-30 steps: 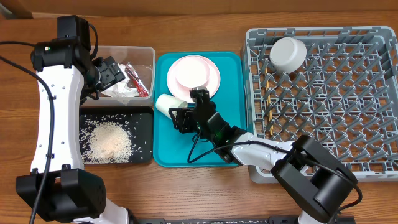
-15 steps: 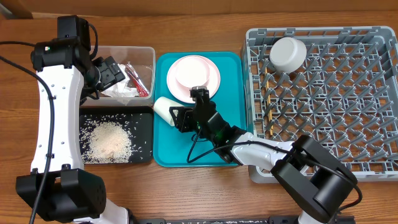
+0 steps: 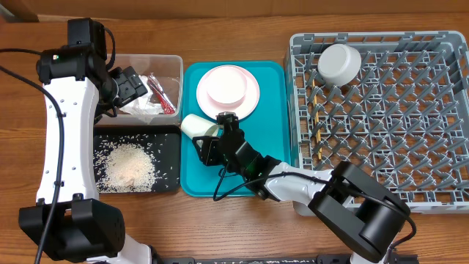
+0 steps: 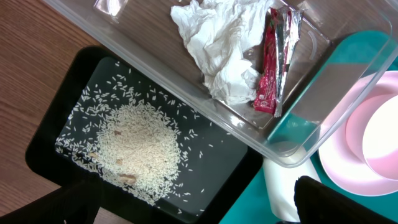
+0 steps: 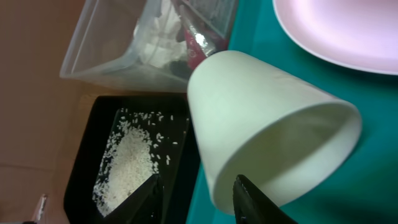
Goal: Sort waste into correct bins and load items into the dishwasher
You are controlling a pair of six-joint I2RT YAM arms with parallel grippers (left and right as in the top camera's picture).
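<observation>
Wooden table (image 3: 234, 22) is carrying a teal plastic serving tray (image 3: 272, 125). A small white cup (image 5: 261, 118) is lying sideways at the tray's left edge. The right claw (image 5: 196, 186) is sitting spread around its rim, not yet pinching. Likely next: closing on the cup and carrying it to the grey lattice dish rack (image 3: 381, 110) right of the tray. The left claw (image 3: 132, 86) is hovering spread and empty, left of the tray.

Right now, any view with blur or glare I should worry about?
Overhead: sharp, evenly lit. Left wrist: rice crisp, glints on the foil wrapper and the clear tub rim. Right wrist: white cup looms close, slightly soft; the tub behind it is blurred.
</observation>
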